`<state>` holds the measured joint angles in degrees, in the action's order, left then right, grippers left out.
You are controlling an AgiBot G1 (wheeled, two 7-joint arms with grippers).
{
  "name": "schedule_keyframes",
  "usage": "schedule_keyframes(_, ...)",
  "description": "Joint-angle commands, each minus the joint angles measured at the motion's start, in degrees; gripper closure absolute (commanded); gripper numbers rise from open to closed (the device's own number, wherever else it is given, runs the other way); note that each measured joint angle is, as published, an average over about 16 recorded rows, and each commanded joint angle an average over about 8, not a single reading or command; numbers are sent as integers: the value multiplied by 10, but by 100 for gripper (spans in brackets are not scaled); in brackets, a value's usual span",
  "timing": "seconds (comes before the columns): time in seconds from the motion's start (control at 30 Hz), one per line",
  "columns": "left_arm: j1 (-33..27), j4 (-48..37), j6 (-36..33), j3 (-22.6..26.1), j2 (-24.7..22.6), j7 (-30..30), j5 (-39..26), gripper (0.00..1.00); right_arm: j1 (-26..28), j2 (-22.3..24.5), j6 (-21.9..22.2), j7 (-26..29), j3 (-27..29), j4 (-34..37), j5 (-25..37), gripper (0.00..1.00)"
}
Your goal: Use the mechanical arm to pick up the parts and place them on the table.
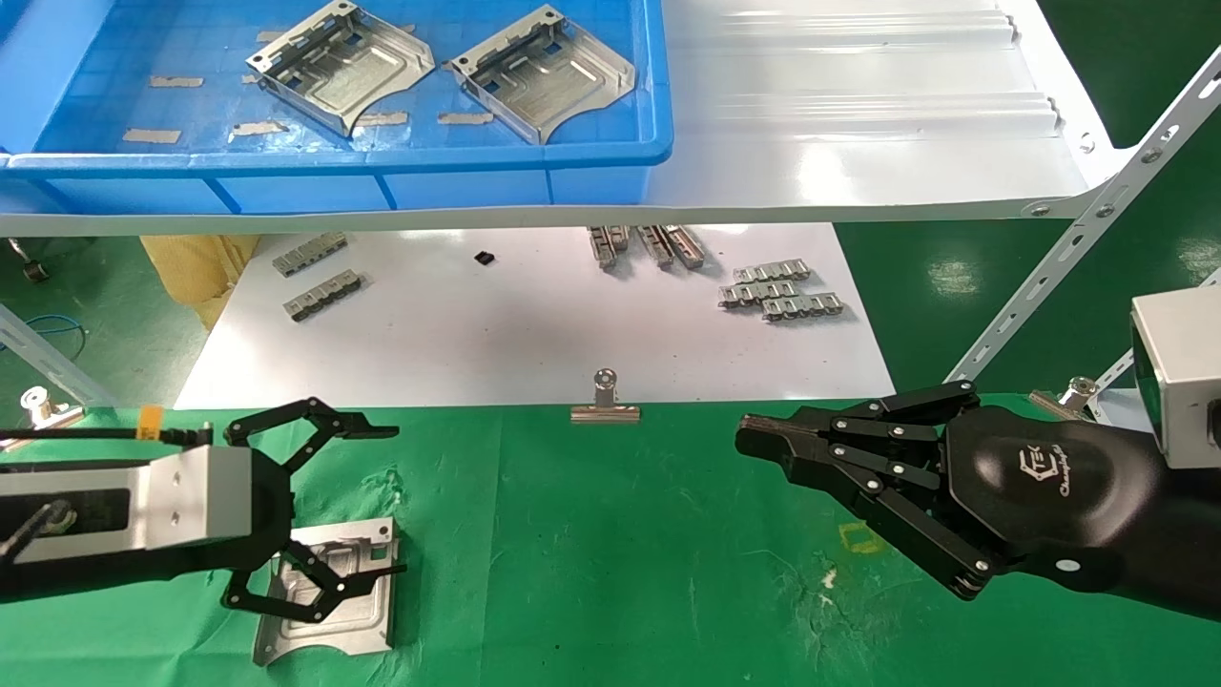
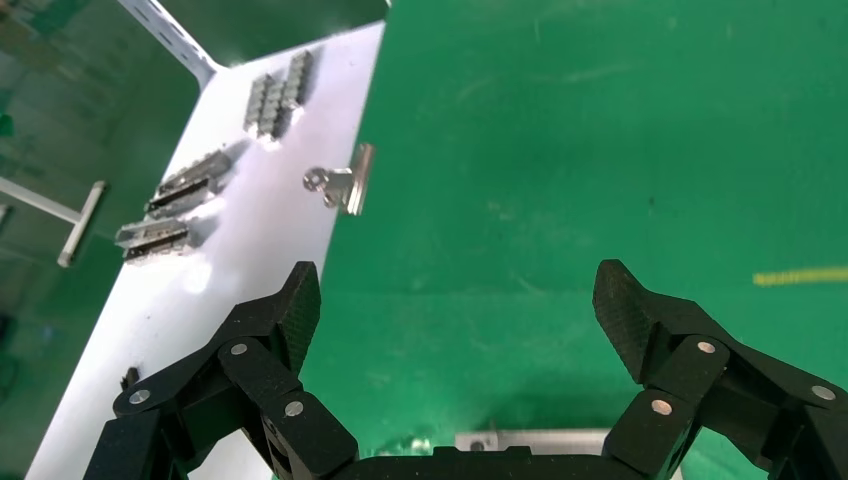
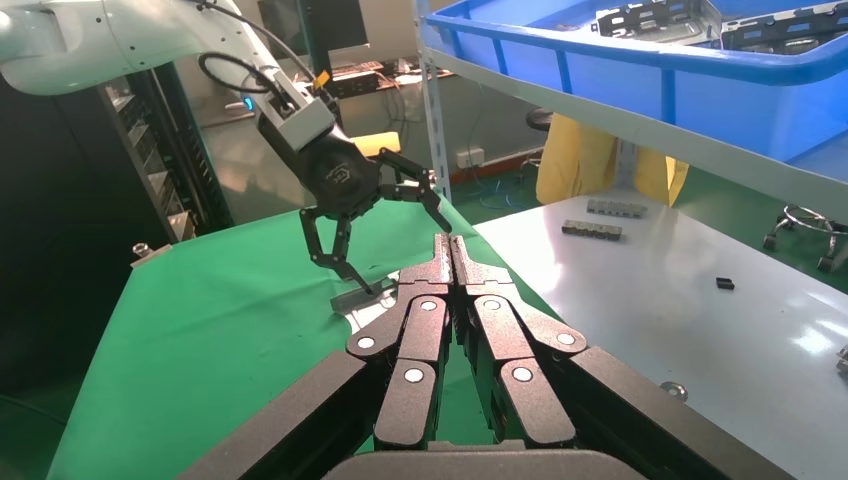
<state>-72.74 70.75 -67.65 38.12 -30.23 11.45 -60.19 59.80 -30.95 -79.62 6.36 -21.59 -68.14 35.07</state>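
Observation:
My left gripper [image 1: 399, 501], the arm with the yellow cable tag, is open and empty, just above a silver part [image 1: 358, 625] that lies flat on the green cloth table [image 1: 610, 553] at the near left. Its lower finger overlaps the part; I cannot tell whether it touches it. In the left wrist view the jaws [image 2: 457, 290] stand wide apart over bare cloth, with the part's edge [image 2: 540, 440] behind them. Two more parts [image 1: 339, 67] [image 1: 542, 72] lie in the blue bin [image 1: 334, 162] on the shelf. My right gripper [image 1: 749, 439] is shut and empty at the right [image 3: 452, 245].
A white board [image 1: 534, 324] behind the cloth holds several grey link strips [image 1: 780, 291]. A silver binder clip [image 1: 605, 405] clamps the cloth's far edge. The glossy white shelf [image 1: 858, 114] overhangs the board, with a perforated brace [image 1: 1078, 239] at the right.

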Motion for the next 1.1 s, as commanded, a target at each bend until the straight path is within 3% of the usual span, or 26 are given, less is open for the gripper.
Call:
schedule_keyframes(0.03, 4, 1, -4, -7, -2, -8, 5, 0, 0, 0, 0, 0, 0, 0, 0, 6)
schedule_keyframes(0.07, 6, 1, -8, -11, -3, -12, 8, 0, 0, 0, 0, 0, 0, 0, 0, 0)
schedule_keyframes(1.1, 69, 17, -111, -137, -30, -138, 113, 0, 0, 0, 0, 0, 0, 0, 0, 0)
